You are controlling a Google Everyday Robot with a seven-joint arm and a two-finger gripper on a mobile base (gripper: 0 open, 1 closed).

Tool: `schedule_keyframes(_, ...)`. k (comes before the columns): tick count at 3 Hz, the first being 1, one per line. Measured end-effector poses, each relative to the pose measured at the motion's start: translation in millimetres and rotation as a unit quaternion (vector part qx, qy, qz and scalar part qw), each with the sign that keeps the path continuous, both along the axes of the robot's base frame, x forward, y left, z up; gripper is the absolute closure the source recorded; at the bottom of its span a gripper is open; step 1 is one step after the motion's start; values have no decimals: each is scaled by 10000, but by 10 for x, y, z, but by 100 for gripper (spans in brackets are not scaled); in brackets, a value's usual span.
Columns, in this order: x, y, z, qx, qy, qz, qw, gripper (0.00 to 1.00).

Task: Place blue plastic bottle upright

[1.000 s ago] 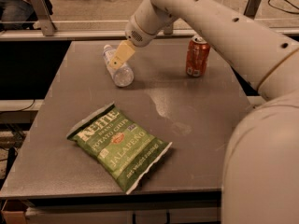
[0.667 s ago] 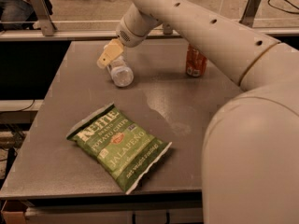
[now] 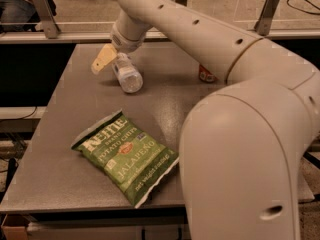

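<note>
Camera view, single view only.

- The blue plastic bottle (image 3: 128,74) lies on its side on the grey table (image 3: 60,179), far-left part, with its wide end towards the camera and its cap end pointing away, under the wrist. Not yet upright.
- The gripper (image 3: 107,60) is at the bottle's far end, just to its left and low over the table. Contact looks likely, but the gripper is open, not clamped on the bottle.
- The arm (image 3: 200,31) sweeps in from the right and hides most of the orange-red soda can (image 3: 206,75), which is well apart from the bottle.
- The green chip bag (image 3: 125,156) lies flat nearer the camera, also apart.

Step in hand, as I judge it: secure the bottle, then tip it up.

- Confirm a firm hold near the cap end before lifting; a smooth round body may roll or slip.
- Rotate until the wide end faces down, and lower until the base sits flat.
- Release only then.
- Withdraw straight up to avoid knocking it over.
</note>
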State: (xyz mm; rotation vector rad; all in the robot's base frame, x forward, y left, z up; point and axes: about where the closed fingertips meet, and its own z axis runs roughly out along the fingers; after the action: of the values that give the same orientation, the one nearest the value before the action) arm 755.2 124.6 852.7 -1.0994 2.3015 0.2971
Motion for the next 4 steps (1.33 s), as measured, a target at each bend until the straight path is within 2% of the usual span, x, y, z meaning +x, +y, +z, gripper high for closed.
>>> schedule_keyframes(1, -5, -13, -88, -382, 219, -318, 9985, 0)
schedule_keyframes(2, -24, -86, -108, -725, 301, -589, 9952, 18)
schedule_keyframes(3, -22, -113, -82, -937, 263, -697, 9928, 41)
schedule_keyframes(4, -16, -99, -27, -1016, 177, -687, 9923, 64)
